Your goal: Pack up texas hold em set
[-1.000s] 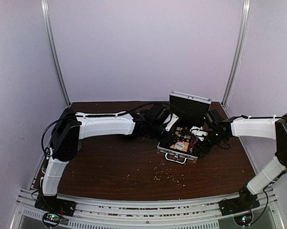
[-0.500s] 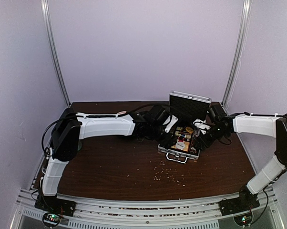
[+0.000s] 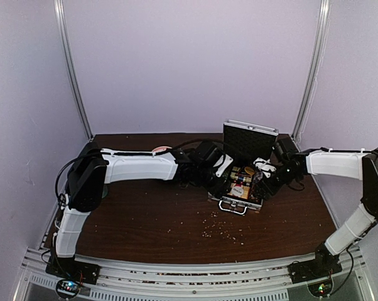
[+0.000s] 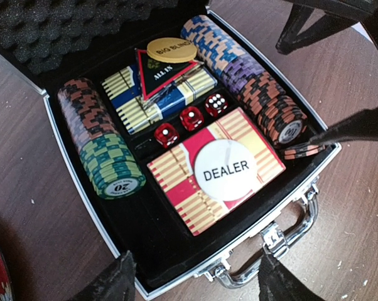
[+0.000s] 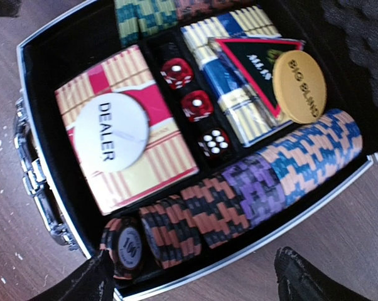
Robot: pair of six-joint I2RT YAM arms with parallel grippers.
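A dark wooden counter (image 3: 145, 213) fills the lower half of the top view. The open silver case (image 3: 250, 143) sits on it right of centre, lid upright. The left end effector (image 4: 195, 279) hangs over the case's handle edge, fingers spread wide, gripping nothing. The right end effector (image 5: 195, 273) hangs over the side wall by the longer chip row, also spread and empty. Inside, chip rows (image 4: 101, 144) line both sides. The red-yellow card box (image 4: 176, 185) lies nearest the handle, with the white dealer disc (image 4: 225, 169) on it. Three red dice (image 4: 190, 118) sit just beside the box.
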